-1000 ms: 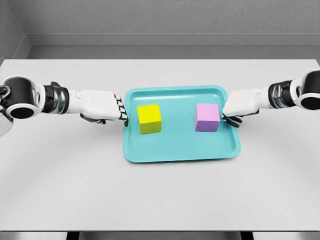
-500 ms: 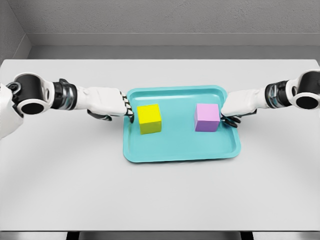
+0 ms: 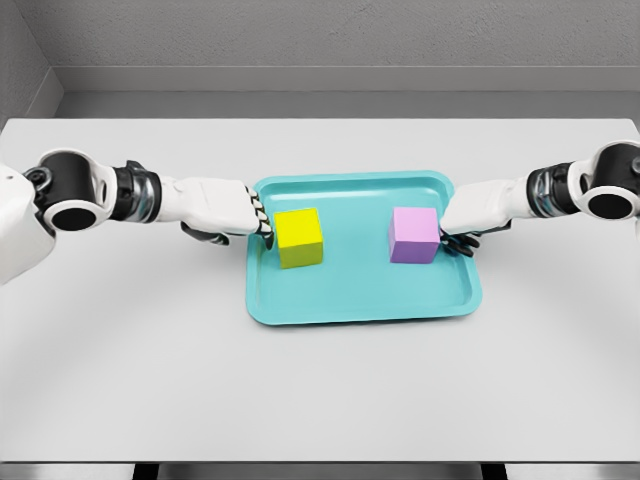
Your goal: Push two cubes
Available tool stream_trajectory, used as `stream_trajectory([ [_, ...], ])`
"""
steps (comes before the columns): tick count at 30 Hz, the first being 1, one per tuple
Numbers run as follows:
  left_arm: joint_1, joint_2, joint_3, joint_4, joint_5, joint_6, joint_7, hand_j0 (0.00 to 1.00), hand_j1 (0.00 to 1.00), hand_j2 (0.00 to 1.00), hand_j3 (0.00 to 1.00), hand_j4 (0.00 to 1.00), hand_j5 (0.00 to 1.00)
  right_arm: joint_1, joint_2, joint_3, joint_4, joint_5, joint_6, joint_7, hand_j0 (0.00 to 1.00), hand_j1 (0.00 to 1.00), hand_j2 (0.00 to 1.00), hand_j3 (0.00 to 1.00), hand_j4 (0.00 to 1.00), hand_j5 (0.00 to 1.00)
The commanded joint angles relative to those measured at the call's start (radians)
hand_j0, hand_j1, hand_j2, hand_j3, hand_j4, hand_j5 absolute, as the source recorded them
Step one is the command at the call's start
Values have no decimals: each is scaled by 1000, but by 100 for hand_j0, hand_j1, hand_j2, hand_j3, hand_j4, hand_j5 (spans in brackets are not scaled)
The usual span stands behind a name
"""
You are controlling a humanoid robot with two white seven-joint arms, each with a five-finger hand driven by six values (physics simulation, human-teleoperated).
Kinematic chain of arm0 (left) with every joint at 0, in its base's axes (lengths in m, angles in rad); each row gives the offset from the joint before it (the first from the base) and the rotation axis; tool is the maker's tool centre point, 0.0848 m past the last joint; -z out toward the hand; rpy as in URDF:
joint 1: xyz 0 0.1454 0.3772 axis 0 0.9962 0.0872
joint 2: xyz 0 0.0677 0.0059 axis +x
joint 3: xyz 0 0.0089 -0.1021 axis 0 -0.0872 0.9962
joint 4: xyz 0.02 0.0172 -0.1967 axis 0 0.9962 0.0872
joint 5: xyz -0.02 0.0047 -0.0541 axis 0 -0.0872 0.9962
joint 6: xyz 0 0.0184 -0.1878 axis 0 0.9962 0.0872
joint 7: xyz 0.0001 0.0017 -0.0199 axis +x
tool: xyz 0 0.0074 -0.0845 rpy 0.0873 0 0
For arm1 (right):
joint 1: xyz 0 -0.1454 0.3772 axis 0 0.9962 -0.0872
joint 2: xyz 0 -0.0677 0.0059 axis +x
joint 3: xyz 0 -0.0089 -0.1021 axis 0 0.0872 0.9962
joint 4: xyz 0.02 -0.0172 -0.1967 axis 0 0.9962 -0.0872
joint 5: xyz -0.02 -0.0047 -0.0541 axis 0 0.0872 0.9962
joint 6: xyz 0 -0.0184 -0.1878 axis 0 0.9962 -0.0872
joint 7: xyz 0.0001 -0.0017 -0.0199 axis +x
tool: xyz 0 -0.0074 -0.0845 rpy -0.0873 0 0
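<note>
Item one: a teal tray (image 3: 360,310), shallow, with rounded corners and a raised rim, is set flat at the middle of a white table (image 3: 320,390). Two cubes are held inside it, both resting on the tray floor and well apart from each other.

Item two: a yellow cube (image 3: 299,237) is placed in the tray's 9 o'clock part, near the left rim, turned slightly out of line with the tray's edges.

Item three: a purple cube (image 3: 414,235) is placed in the tray's 3 o'clock part, near the right rim, also on the floor and upright.

Item four: the left hand (image 3: 222,208) is reached in from 9 o'clock, its arm stretched across the table. The fingers are bent downward at the knuckles, nothing is grasped, and the fingertips (image 3: 262,222) are laid over the left rim, touching or almost touching the yellow cube's left face; which of the two cannot be told.

Item five: the right hand (image 3: 476,210) is reached in from 3 o'clock over the right rim. Its dark fingertips (image 3: 458,243) are curled under the palm, nothing is gripped, and they are seen just beside the purple cube's right face; contact cannot be confirmed.
</note>
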Motion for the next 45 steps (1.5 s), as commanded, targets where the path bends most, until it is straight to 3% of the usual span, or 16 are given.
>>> stream_trajectory([
  [1,0,-8,1,7,2,2,0,70,70,70,70,70,70,0,6,0,0,-3,2,0,15,15,15,15,15,15],
  [45,-6,-42,-12,6,-7,2,0,70,70,70,70,70,70,-9,41,6,-6,-3,2,0,15,15,15,15,15,15],
])
